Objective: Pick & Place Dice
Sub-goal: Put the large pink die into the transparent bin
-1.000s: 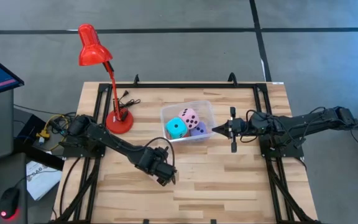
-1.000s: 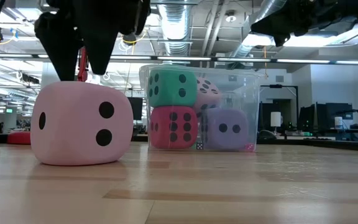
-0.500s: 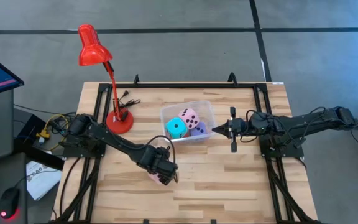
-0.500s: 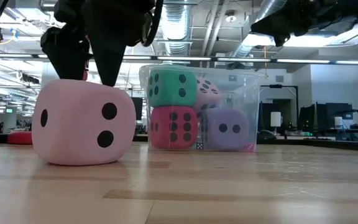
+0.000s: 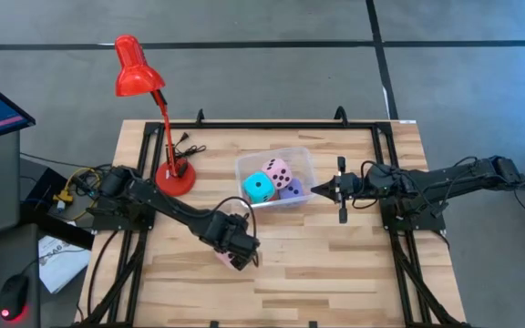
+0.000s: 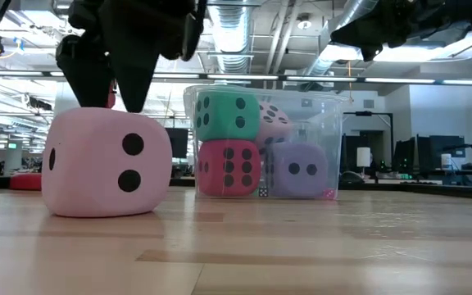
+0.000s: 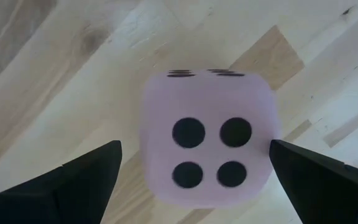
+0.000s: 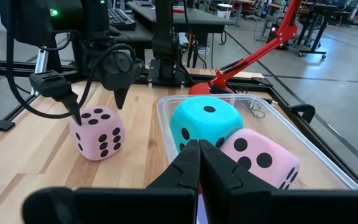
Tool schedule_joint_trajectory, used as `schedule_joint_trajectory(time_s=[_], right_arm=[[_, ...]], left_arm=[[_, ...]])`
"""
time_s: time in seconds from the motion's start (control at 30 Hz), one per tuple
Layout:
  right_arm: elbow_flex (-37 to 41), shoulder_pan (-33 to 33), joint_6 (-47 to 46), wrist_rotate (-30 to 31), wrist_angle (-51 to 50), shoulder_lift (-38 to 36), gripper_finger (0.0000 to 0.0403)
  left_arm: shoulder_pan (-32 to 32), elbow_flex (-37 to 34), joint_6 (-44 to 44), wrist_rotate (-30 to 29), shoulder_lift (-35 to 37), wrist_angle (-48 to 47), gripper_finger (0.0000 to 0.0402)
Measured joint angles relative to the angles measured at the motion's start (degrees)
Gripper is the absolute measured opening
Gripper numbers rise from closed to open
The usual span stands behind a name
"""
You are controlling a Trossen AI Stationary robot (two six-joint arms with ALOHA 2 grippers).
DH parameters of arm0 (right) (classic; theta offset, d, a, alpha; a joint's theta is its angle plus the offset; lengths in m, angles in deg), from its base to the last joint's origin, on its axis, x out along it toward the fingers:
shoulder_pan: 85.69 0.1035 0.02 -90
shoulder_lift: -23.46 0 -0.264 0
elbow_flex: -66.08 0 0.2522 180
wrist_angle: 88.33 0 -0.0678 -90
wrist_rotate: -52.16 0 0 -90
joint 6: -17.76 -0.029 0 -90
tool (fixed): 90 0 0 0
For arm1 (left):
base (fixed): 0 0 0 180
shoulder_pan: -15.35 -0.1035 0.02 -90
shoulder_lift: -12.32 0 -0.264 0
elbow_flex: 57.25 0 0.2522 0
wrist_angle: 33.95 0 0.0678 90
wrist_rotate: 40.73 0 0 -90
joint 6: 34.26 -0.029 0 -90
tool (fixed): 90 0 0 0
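A pink die (image 6: 105, 164) rests on the wooden table, four pips up (image 7: 209, 143). My left gripper (image 7: 196, 146) hangs open right above it, pointing down, one finger at each side of the die's top (image 8: 98, 132). A clear plastic bin (image 5: 303, 153) in the table's middle holds a cyan die (image 5: 259, 188), a second pink die (image 5: 278, 172), a lavender die (image 5: 291, 189) and a red die (image 6: 229, 168). My right gripper (image 5: 315, 190) is shut and hovers level just right of the bin, pointing at it. My left gripper has one fingertip (image 8: 75, 116) at the pink die's top edge, coming from above. I cannot tell whether it touches the die. The die rests flat on the table.
A red desk lamp (image 5: 139, 68) stands with its base (image 5: 175, 178) left of the bin, a cord behind it. Black frame rails (image 5: 386, 164) run along the table's left and right sides. Bare wood (image 5: 335, 273) lies in front of the bin.
The pink die has turned a little where it sits, its two-pip side swinging slightly toward the left in the low view. My left gripper has stayed open over it.
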Motion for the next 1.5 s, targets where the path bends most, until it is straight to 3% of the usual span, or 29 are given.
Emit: schedule_joint_trajectory(time_s=[0.5, 0.67, 1.5], right_arm=[[0.0, 0.0, 0.0, 0.0, 0.0, 0.0, 0.0000], [0.0, 0.0, 0.0, 0.0, 0.2, 0.0, 0.0000], [0.0, 0.0, 0.0, 0.0, 0.2, 0.0, 0.0000]], left_arm=[[-0.4, 0.0, 4.8, -0.4, 6.4, 1.6, 0.0400], [0.3, 0.0, 5.0, -0.4, 6.4, 5.1, 0.0400], [1.0, 0.1, 4.8, -3.0, 2.2, 4.4, 0.0400]])
